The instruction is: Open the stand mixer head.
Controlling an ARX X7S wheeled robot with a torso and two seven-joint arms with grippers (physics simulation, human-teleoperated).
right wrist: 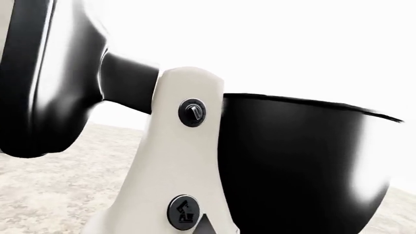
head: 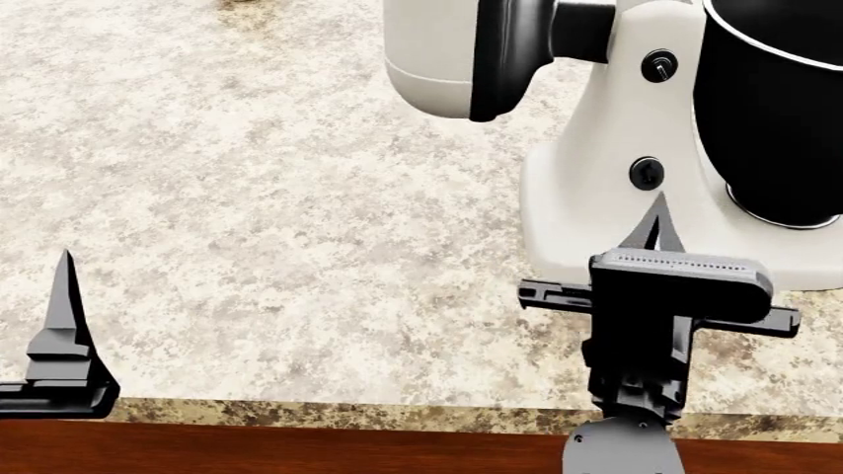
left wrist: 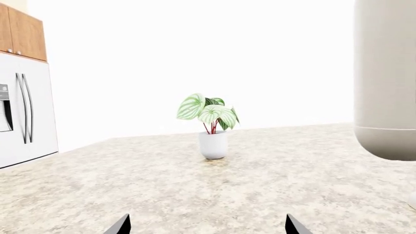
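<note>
On the tabletop [head: 264, 227], the stand mixer head [head: 441, 54] is tipped back. Right pincer [head: 654, 222] hovers by the column, grip unclear. Left pincer [left wrist: 206, 226] is wide open, empty, parked aside.

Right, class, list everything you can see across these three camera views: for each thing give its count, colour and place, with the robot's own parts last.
stand mixer head: one, white with a dark glossy band, tilted out over the counter, away from the bowl
mixing bowl: one, glossy black, on the mixer base
mixer column: one, white, two black knobs, beside the bowl
potted plant: one, green-and-white leaves in a white pot, on the counter
fridge: one, white, beyond the counter's end
cabinets: wooden, above the fridge
counter: one, speckled beige
left gripper: black, open, low over the counter
right gripper: black, at the column's lower knob; state unclear
</note>
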